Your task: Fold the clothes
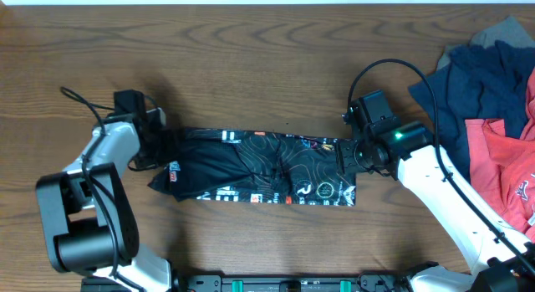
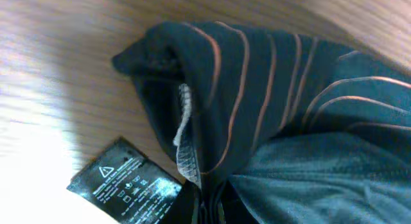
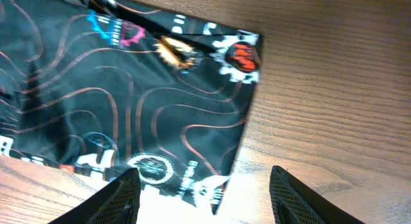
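The black jersey with thin orange lines and white logos lies folded into a long strip across the middle of the table. My left gripper is at its left end, shut on a bunched fold of the jersey. A black care label hangs beside the pinch, and the fingertips show at the bottom of the left wrist view. My right gripper is at the jersey's right end, open. In the right wrist view the fingers straddle the jersey's near right corner without closing on it.
A pile of other clothes sits at the right edge: a navy garment, a coral-red one and a grey one. Bare wooden table shows behind and in front of the jersey. Cables loop above both wrists.
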`<action>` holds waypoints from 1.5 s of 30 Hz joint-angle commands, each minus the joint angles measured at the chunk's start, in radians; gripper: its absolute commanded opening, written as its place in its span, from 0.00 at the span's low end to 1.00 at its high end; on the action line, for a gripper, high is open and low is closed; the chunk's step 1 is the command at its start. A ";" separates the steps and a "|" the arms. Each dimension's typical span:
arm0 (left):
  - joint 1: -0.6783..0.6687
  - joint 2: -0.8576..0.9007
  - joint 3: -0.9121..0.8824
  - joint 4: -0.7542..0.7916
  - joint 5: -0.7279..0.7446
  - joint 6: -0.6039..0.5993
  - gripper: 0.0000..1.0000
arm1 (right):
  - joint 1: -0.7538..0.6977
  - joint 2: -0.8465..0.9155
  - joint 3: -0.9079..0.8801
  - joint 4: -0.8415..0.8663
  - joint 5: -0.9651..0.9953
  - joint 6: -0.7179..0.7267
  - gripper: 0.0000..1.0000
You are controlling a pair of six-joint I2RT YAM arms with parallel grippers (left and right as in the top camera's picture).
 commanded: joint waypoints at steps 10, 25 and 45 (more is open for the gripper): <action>0.204 0.025 0.306 -0.245 -0.063 -0.029 0.06 | -0.107 0.006 0.003 -0.012 0.021 0.015 0.63; -0.186 -0.031 0.441 -0.713 0.089 -0.228 0.06 | -0.178 0.006 0.003 -0.016 0.013 0.000 0.63; -0.645 -0.030 0.438 -0.441 0.216 -0.369 0.06 | -0.178 0.006 0.003 -0.031 0.009 -0.008 0.64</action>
